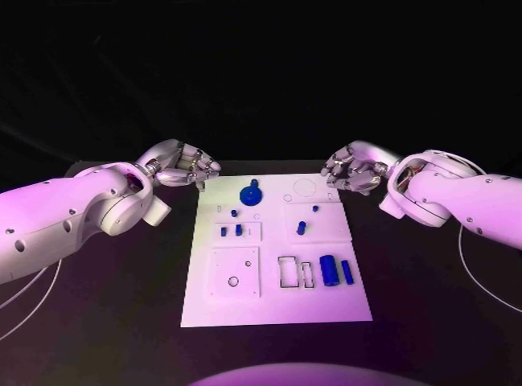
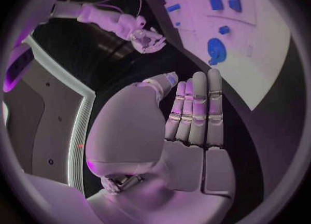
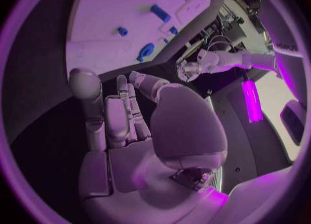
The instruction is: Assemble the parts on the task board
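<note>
With the board (image 1: pixel 275 256) at frame centre and blue parts (image 1: pixel 250 195) untouched on it, both the left hand (image 1: pixel 182 166) and right hand (image 1: pixel 354 169) are held empty, fingers partly curled, so one part should be approached squarely.

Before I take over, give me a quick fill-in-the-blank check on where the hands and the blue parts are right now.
1. The left silver hand and right silver hand both hold ____.
2. Both hands hover beside the ____ end of the white rectangular task board, off its surface.
3. The large round blue part lies on the board nearer the ____ hand.
4. The upright blue cylinder stands on the board's ____ side.

Missing words: nothing; far; left; right
</note>
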You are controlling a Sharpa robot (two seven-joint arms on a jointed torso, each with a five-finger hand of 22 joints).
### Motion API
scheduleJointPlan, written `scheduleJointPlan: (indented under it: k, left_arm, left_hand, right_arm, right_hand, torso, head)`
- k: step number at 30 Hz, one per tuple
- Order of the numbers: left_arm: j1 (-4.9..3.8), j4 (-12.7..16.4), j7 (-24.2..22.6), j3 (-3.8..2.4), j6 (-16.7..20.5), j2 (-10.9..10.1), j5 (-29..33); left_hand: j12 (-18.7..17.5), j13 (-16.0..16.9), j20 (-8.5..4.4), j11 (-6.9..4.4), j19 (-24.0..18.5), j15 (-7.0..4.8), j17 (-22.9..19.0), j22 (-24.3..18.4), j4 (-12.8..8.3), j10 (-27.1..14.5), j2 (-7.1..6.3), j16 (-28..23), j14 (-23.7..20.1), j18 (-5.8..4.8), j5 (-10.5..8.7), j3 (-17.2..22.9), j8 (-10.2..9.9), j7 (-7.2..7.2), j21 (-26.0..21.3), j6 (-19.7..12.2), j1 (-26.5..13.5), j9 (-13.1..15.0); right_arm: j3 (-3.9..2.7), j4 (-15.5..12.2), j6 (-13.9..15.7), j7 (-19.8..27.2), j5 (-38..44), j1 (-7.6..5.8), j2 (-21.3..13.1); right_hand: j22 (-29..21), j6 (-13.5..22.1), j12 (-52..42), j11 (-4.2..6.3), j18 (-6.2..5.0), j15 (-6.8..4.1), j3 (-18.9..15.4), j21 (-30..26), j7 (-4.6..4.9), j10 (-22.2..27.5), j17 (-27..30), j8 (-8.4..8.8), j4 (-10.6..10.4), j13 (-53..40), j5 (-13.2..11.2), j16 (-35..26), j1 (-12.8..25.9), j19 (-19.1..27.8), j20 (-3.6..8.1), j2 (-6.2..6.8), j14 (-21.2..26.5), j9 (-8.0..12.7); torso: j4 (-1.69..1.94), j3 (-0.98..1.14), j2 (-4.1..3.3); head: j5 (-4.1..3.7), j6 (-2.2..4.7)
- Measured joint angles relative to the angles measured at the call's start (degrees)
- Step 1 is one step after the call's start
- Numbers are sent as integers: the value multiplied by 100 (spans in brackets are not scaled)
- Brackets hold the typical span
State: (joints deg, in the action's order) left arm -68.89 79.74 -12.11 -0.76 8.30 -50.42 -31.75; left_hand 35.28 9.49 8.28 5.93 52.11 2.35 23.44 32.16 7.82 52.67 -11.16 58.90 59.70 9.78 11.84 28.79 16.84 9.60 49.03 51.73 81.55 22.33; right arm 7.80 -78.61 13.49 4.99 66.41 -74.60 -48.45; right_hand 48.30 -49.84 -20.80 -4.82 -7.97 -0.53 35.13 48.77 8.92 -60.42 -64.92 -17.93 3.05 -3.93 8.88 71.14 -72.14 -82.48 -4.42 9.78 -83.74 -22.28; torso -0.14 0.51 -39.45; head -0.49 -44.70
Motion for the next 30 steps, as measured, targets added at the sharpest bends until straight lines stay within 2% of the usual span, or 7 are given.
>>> scheduleJointPlan:
  k: [3, 7, 17, 18, 26, 27, 30]
  left_arm:
    - [3, 93, -184, 0, 0, -51, 533]
    - [10, 211, -426, 0, -5, -87, 1096]
    - [65, 529, -848, 0, 49, -206, 1746]
    - [67, 546, -873, 0, 55, -212, 1774]
    - [76, 645, -1007, 0, 104, -234, 1945]
    - [77, 651, -1013, 0, 111, -235, 1956]
    - [77, 666, -1027, 0, 135, -238, 1982]
  left_hand:
    - [84, 29, -41, -77, 41, -52, -4, -31, -42, 156, 40, -29, 41, 0, 0, 42, 82, -101, -38, 107, -39, 48]
    - [78, 28, -51, -110, 51, -70, -14, -59, -55, 218, 54, -69, 29, 0, 0, 55, 124, -121, -79, 186, -52, 94]
    - [-135, -71, -71, -17, 72, -70, -19, -122, -71, 119, 53, -145, 29, -1, 0, 71, 10, -12, -177, 49, -113, 113]
    - [-135, -72, -71, -18, 72, -70, -19, -122, -71, 120, 53, -145, 29, -1, 0, 71, 10, -11, -180, 48, -113, 113]
    - [-167, -86, -71, 3, 72, -48, -24, -139, -87, 99, 53, -171, 7, -1, 0, 87, -12, 21, -200, 17, -113, 124]
    - [-167, -86, -71, 3, 72, -48, -24, -140, -87, 99, 53, -171, 7, -1, 0, 87, -12, 21, -200, 17, -113, 124]
    - [-167, -87, -71, 2, 72, -48, -23, -139, -111, 99, 53, -171, 7, -1, 0, 111, -21, 21, -200, 17, -113, 124]
  right_arm:
    - [0, -91, -92, -130, 604, 35, 0]
    - [3, -217, -181, -326, 1433, 94, 4]
    - [12, -374, -235, -731, 2681, 271, 70]
    - [12, -375, -231, -760, 2740, 282, 78]
    - [12, -430, -179, -891, 3012, 363, 175]
    - [12, -439, -174, -896, 3025, 372, 183]
    - [7, -444, -148, -907, 3063, 391, 212]
  right_hand:
    - [58, -31, 180, -34, 0, 17, -17, 49, 10, 40, -46, 44, -17, 19, -24, 32, 64, 0, 0, 64, -16, 13]
    - [-67, -31, 398, -75, 1, 55, -76, -86, 10, 320, 27, 111, -5, 19, -24, -2, 135, 64, -63, 194, -26, 36]
    - [521, -31, 408, -50, 7, 64, -146, 500, 10, 299, -194, 177, -31, -23, -24, 165, 156, -11, -72, 215, -18, 58]
    - [573, -31, 408, -49, 78, 64, -146, 549, 10, 299, -217, 177, -31, -23, -24, 199, 156, -11, -72, 215, -18, 57]
    - [1028, -139, 380, -38, 96, 64, -106, 1015, -31, 183, -409, 177, -41, -28, -1, 376, 140, -123, -62, 199, -18, 57]
    - [1118, -178, 363, -32, 159, 64, -87, 1103, -32, 150, -442, 177, -35, -29, -1, 404, 115, -123, -62, 174, -18, 57]
    - [1372, -274, 363, -14, 180, 64, -45, 1353, -48, 46, -529, 180, -27, -36, -1, 472, 87, -123, -62, 146, -18, 48]
  torso:
    - [-1, -4, -3]
    - [1, -4, -4]
    - [-2, 1, -8]
    - [0, 3, -8]
    - [14, 3, -12]
    - [13, 3, -12]
    - [10, 3, -14]
  head:
    - [-50, 14]
    - [-103, 27]
    - [-138, 43]
    - [-143, 43]
    - [-134, 28]
    - [-129, 24]
    - [-111, 15]
